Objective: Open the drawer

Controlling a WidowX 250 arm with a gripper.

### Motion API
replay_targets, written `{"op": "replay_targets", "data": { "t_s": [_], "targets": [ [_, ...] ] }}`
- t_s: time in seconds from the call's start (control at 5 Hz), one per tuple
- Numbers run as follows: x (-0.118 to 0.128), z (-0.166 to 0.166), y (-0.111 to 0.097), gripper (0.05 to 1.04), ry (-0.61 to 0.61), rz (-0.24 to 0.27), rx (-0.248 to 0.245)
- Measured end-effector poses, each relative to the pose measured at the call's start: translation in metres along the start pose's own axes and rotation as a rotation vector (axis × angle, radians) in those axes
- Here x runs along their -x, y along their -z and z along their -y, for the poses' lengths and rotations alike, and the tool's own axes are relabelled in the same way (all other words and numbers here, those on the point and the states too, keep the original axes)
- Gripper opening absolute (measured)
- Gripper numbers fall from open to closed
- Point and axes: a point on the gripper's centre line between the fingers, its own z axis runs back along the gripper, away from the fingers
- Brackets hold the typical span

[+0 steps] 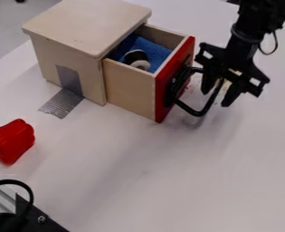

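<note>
The drawer [131,90] stands pulled out of its wooden box [84,27] near the table's [138,181] upper left edge, its red front facing right. Inside lie a blue cloth [154,50] and a round black-and-white object [136,59]. The pincer [216,99] hangs just right of the front, open, its fingers apart on either side of the black handle [197,111]. A red toy pepper [11,141] lies toward the left edge.
</note>
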Motion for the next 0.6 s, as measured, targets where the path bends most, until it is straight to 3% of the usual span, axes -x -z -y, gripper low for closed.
{"op": "replay_targets", "data": {
  "t_s": [0.2,0.6],
  "targets": [
    [-0.001,-0.001,-0.025,0.950,-0.001,0.036,0.022],
    [0.018,-0.002,-0.070,0.999,-0.046,0.051,0.128]
  ]
}}
